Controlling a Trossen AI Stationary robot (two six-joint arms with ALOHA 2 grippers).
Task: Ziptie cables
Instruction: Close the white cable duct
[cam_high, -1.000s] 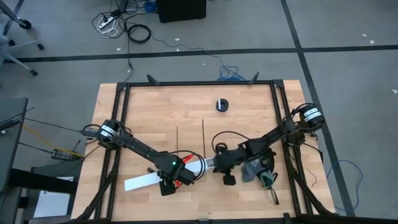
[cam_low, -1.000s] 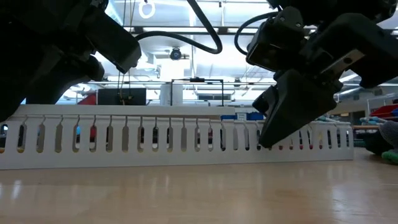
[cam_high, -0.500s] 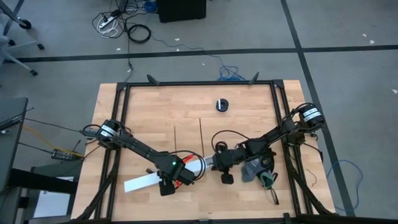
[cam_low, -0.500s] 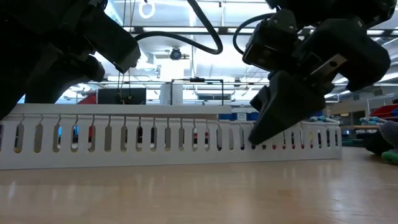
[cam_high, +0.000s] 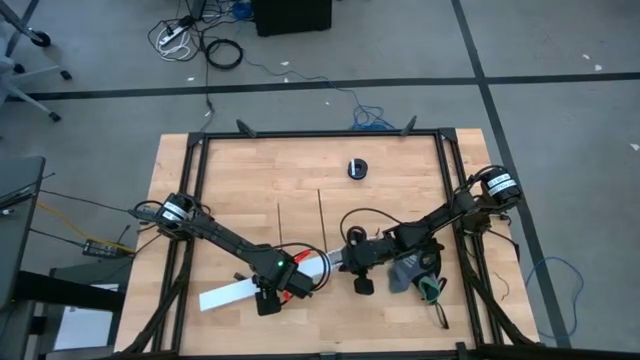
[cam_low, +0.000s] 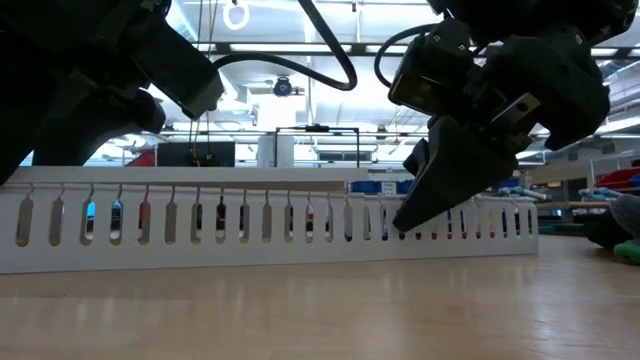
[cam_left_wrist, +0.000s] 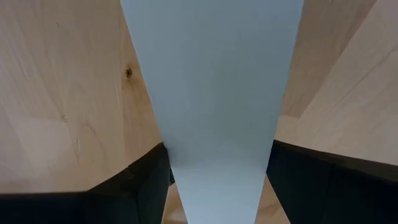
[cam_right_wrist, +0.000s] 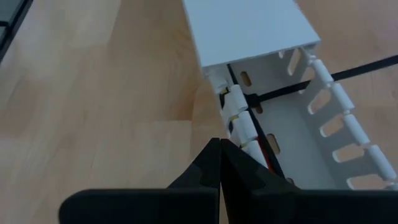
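Left pincer (cam_high: 268, 298) is clenched on the long white slotted plastic channel (cam_high: 232, 291), fingers (cam_left_wrist: 140, 186) either side of it, prob. to steady it on the wooden tabletop (cam_high: 250, 180); right pincer (cam_high: 361, 283), fingers pressed together w/ nothing seen between, sits at the channel's open end; thin coloured wires (cam_right_wrist: 271, 152) lie inside just ahead of its tips, crossed by a black strip (cam_right_wrist: 283, 91); two thin black plastic zipties (cam_high: 320, 217) run through the channel, their long tails sticking out beyond it.

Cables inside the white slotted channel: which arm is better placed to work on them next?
Right, probably. The right claw is shut at the long white slotted plastic channel's open end, where the cables show. The left claw grips the channel.
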